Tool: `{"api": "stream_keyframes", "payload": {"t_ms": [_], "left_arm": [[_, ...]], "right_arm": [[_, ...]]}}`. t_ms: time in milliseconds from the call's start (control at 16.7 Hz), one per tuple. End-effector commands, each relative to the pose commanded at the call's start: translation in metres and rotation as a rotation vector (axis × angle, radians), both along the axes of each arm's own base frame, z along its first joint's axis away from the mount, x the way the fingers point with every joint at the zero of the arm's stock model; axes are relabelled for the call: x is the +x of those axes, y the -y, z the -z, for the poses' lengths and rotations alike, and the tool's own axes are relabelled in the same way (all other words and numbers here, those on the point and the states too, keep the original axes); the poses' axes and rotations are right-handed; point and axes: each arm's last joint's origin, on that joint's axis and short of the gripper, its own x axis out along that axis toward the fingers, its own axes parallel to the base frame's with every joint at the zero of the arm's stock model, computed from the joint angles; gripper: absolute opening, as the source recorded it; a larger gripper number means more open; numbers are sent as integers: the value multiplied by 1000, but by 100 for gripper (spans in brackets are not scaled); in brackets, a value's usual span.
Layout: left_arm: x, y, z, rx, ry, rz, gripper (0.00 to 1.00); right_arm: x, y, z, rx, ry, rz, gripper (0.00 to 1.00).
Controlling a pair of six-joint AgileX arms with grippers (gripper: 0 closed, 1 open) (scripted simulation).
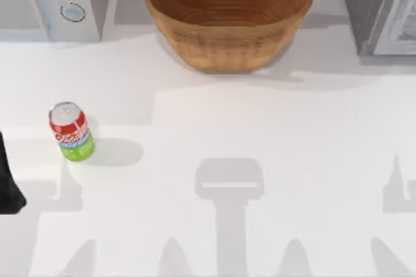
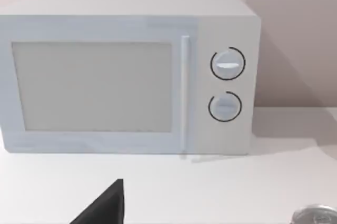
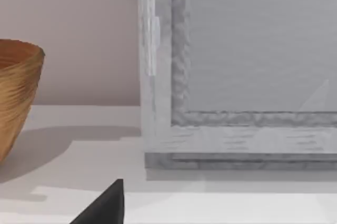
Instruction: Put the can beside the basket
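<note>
**White table, can standing well apart from basket**

White tabletop [image 1: 260, 134] carries arm shadows along its near edge. At the top view's left edge, abt 8 o'clock from table centre, a black piece of the left arm [image 1: 8, 186] pokes in; its finger spread can't be told, and it touches nothing visible. Left wrist view has one dark fingertip [image 2: 108, 205] at the frame edge, over bare table, holding nothing that can be seen. Right wrist view likewise: one dark fingertip [image 3: 108, 205] over bare table, so whether that gripper is open or closed can't be told either.

Next out, the can [image 1: 71, 132] stands upright at abt 9 o'clock on the table, silver top, red band w/ white script, blue stripe, green base. Free of any gripper, just beyond the left arm piece. Its silver rim [image 2: 316, 216] also peeks into the left wrist view.

Farthest back: the basket [image 1: 227, 13], tan woven wicker w/ ribbed rings inside, at 12 o'clock, well apart from the can. Its side [image 3: 16, 98] shows in the right wrist view too.

White microwave [image 1: 55, 0] w/ two dials sits at abt 10–11 o'clock at the back; seen front-on in the left wrist view [image 2: 126, 74]. Grey cabinet-like box [image 1: 380, 7] sits at abt 1–2 o'clock, right of the basket, also close up in the right wrist view [image 3: 242, 77].
</note>
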Motion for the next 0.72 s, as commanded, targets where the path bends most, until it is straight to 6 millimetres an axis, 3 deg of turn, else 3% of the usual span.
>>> {"api": "stream_keyframes", "payload": {"t_ms": [360,540,720], "left_arm": [[2,2,-15,35,-86,18,100],[10,4,-42,94,-226,47,100],[33,7,-73,175,-426,96,100]], "right_arm": [[0,0,0,0,0,0,100],[0,0,0,0,0,0,100],[0,0,0,0,0,0,100]]}}
